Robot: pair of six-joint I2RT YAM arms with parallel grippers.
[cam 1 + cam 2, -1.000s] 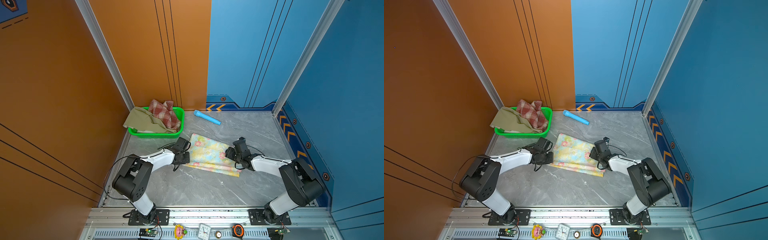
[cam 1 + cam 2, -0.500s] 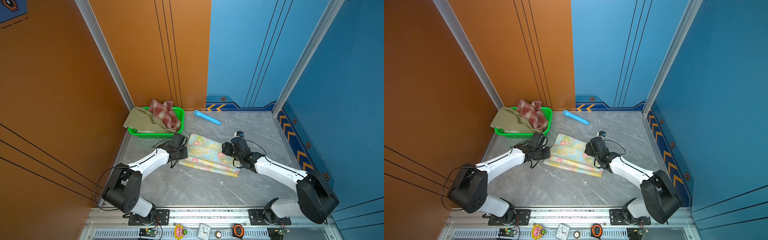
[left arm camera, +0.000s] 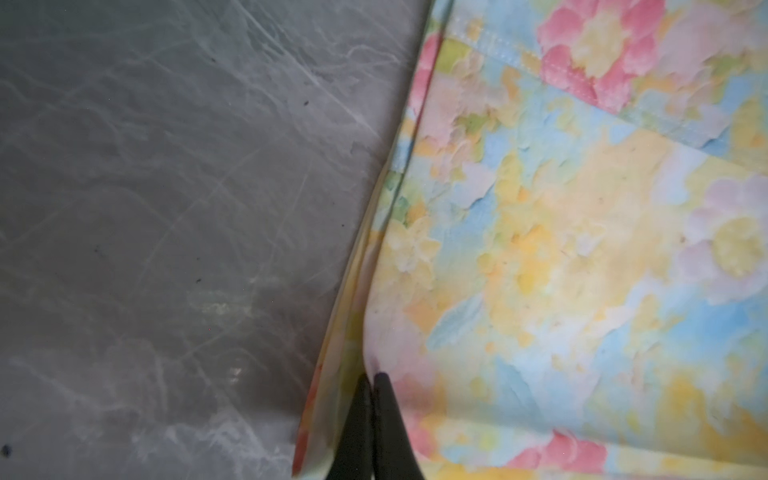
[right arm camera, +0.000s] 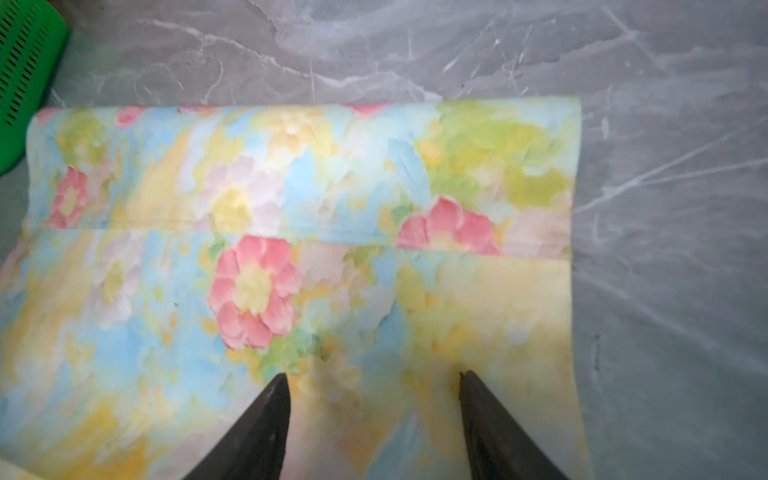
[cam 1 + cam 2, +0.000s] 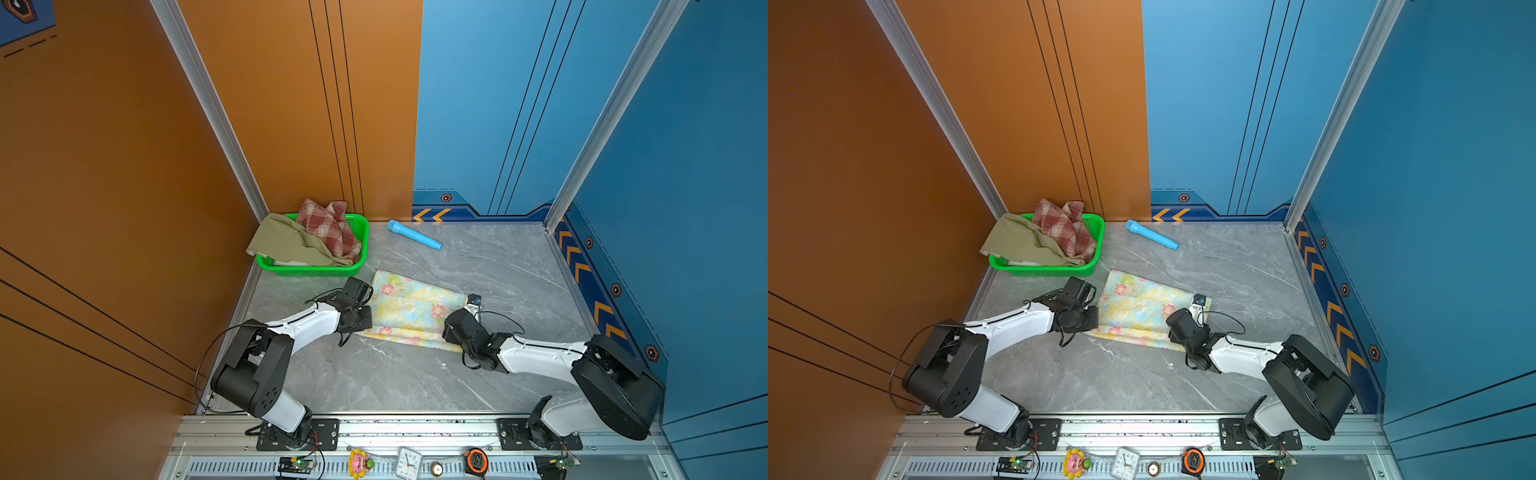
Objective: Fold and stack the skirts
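Left wrist view has my left pincer (image 3: pixel 371 379) pressed shut on a puckered edge of the floral skirt (image 3: pixel 561 249), right wrist view has my right pincer (image 4: pixel 372 374) spread open above the same folded cloth with nothing gripped, and that skirt lies just beside the green basket (image 5: pixel 316 272), which holds the plaid skirt (image 5: pixel 328 226) and the olive skirt (image 5: pixel 286 241).

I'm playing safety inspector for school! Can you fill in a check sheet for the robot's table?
Surface: grey marble tabletop, flat.
Job's things: floral skirt partly folded on the tabletop; plaid skirt and olive skirt heaped in the green basket.
Clutter: light-blue tube at the back; clock and tape measure on the front rail.
Grippers: left gripper shut on the floral skirt's edge; right gripper open over it.
Cables: black cables loop loose by both wrists.
Surroundings: orange wall, blue wall.
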